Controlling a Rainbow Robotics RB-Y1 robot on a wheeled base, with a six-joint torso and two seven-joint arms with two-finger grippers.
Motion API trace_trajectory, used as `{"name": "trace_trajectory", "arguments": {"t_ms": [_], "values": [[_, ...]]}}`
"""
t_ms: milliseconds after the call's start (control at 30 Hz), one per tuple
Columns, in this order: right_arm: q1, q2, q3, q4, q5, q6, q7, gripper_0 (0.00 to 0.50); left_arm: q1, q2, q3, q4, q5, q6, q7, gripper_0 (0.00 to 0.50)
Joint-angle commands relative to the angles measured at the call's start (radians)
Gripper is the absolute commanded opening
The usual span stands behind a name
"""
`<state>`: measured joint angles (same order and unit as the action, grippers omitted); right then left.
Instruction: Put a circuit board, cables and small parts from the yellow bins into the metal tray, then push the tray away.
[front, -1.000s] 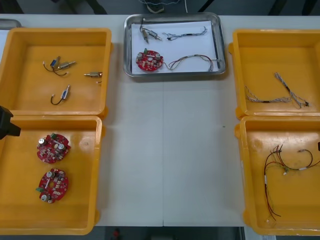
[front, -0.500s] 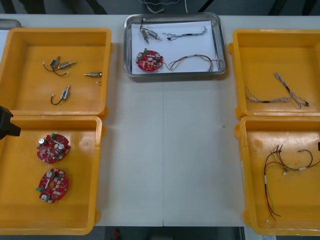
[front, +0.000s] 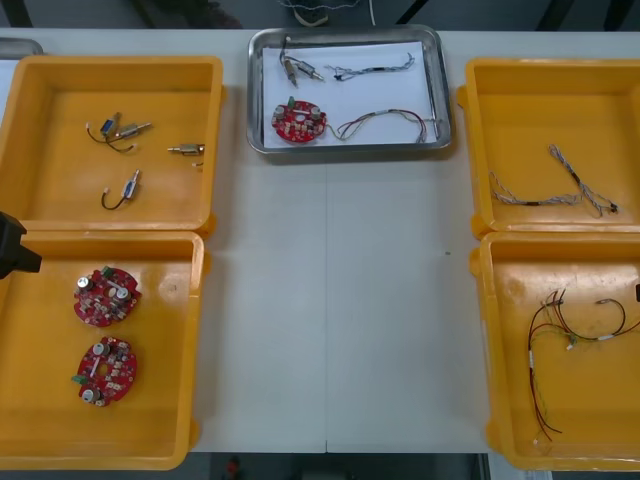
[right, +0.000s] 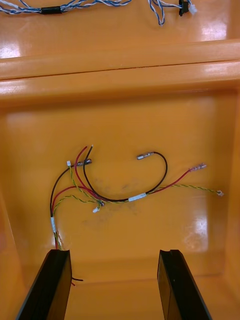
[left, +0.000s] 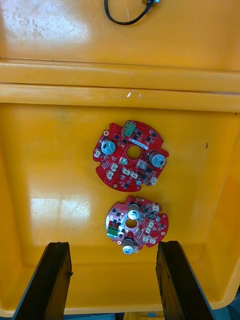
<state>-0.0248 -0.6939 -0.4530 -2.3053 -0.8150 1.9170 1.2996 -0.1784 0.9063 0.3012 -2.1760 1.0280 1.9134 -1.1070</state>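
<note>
The metal tray (front: 346, 148) stands at the table's far middle, white inside. It holds a red circuit board (front: 299, 121), a twisted cable (front: 375, 68), a red and yellow cable (front: 385, 122) and small metal parts (front: 297, 68). My left gripper (left: 114, 280) hangs open over the near left yellow bin (left: 50, 165), just short of two circuit boards (left: 131, 156) (left: 135, 225). Over the near right bin (right: 165, 125) my right gripper (right: 114, 285) is open too, with red, yellow and black cables (right: 115, 190) lying beyond its fingers. Neither gripper holds anything.
The far left bin (front: 115, 65) contains several small metal parts (front: 128, 130). Twisted blue and white cables (front: 555, 190) lie in the far right bin (front: 550, 75). Bare table (front: 340, 300) runs between the bins from the tray to the front edge.
</note>
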Motion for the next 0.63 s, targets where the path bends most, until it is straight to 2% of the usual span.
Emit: {"name": "trace_trajectory", "arguments": {"t_ms": [33, 633], "values": [[-0.017, -0.039, 0.013, -0.017, -0.007, 0.003, -0.014, 0.500, 0.014, 0.045, 0.029, -0.027, 0.007, 0.006, -0.082, 0.500], [-0.017, -0.039, 0.013, -0.017, -0.007, 0.003, -0.014, 0.500, 0.014, 0.045, 0.029, -0.027, 0.007, 0.006, -0.082, 0.500]]}}
